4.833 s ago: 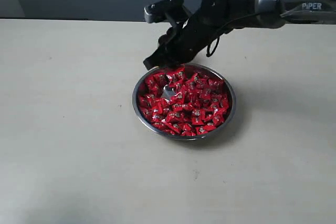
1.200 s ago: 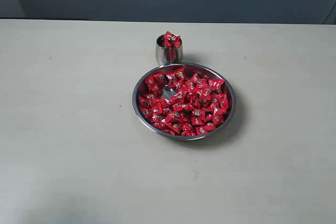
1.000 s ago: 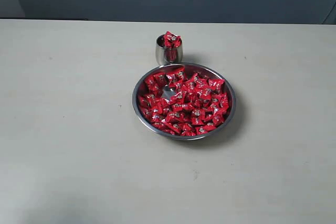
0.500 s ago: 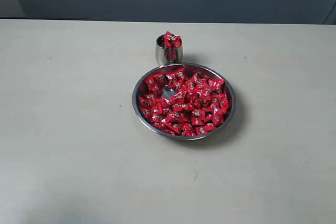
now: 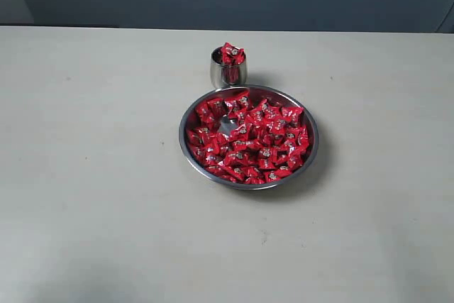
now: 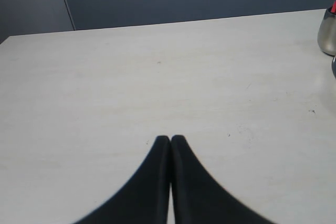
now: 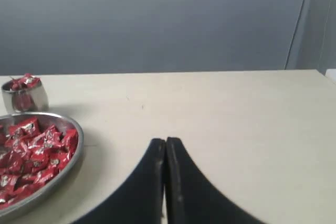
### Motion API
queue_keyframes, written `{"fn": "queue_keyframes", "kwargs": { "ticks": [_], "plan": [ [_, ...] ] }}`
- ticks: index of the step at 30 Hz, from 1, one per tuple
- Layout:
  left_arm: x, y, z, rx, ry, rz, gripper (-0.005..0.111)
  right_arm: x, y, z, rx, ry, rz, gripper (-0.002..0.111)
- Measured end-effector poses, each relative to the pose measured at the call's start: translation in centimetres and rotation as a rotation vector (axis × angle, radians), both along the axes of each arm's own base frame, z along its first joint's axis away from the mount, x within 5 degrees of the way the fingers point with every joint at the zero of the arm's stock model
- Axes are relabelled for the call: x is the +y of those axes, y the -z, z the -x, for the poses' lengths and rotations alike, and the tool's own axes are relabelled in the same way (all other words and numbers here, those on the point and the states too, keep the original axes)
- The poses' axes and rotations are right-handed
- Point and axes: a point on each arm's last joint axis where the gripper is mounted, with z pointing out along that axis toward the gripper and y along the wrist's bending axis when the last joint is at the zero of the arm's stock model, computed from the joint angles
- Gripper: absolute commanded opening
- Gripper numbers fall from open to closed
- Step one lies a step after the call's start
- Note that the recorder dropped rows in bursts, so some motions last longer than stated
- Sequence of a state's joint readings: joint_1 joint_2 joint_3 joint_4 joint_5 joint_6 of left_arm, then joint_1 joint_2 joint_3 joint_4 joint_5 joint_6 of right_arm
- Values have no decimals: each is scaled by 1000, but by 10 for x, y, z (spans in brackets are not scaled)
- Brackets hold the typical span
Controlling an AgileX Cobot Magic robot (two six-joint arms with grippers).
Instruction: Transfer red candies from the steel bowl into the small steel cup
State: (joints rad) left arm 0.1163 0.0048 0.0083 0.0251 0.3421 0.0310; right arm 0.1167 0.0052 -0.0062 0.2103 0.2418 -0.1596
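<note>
Black and empty, our left claw (image 6: 170,139) has its two fingers pressed flat together above bare bench (image 6: 105,87). Our right claw (image 7: 166,141) is pressed together the same way, pinching nothing. Off to one side of the right claw we see the steel bowl (image 5: 181,136) near the middle of the bench, filled with red candies (image 5: 255,140). The small steel cup (image 5: 228,74) stands upright just beside the bowl's rim, toward the far edge, with candies piled above its lip.

pale table (image 5: 92,175) bears steel bowl (image 5: 190,157) and small steel cup (image 5: 228,73).
</note>
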Motion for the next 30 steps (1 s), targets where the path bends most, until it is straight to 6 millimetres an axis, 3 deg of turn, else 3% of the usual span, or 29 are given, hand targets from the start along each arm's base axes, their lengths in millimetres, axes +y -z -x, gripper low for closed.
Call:
{"fn": "queue_keyframes", "kwargs": {
  "ticks": [30],
  "plan": [
    [0, 0, 0, 0, 0, 0, 0, -3, 8, 1, 67, 46, 70, 0]
  ]
}}
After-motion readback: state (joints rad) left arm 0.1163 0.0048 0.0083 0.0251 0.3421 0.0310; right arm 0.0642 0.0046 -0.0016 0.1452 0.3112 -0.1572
